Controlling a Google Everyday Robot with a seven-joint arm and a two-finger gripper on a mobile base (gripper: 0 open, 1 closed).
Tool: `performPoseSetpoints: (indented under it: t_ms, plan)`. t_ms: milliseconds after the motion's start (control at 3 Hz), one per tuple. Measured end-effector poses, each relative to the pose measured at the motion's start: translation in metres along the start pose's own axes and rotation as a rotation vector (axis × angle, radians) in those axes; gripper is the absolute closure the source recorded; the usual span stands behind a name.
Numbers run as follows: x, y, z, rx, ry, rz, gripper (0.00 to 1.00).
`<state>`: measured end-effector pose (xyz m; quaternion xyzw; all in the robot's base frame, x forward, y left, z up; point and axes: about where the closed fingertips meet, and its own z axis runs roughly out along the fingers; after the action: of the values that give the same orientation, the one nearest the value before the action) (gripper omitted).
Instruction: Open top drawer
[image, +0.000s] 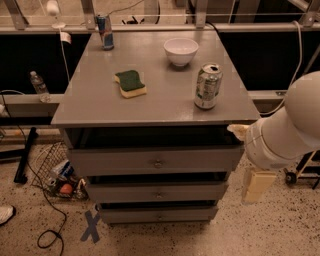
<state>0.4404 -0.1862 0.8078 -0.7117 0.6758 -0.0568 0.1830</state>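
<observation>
The top drawer (125, 161) is the widest grey front of three, just under the grey tabletop (100, 107), with a small round metal knob (158, 162) at its centre. A dark gap shows above its front panel. Two narrower drawers (158, 192) sit below it. My gripper (256, 182) hangs at the end of the white arm (292, 122), at the cabinet's right front corner. It is level with the top drawer, to the right of the knob and apart from it, holding nothing that I can see.
On the tabletop are a green-and-yellow sponge (130, 83), a white bowl (180, 51), a silver can (207, 86) near the right edge and a blue can (105, 31) at the back. A wire basket (55, 172), cables and a blue tape X (91, 226) lie on the floor at left.
</observation>
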Motion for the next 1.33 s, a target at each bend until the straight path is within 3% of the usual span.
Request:
performPoseSetpoints:
  t_ms: [667,1000,1333]
  plan:
    - [-0.002,-0.001,0.013,0.003,0.036,-0.019,0.00]
    - [-0.007,-0.012,0.048,0.008,0.070,-0.043,0.00]
    - [-0.009,-0.022,0.075,0.006,0.057,-0.047,0.00]
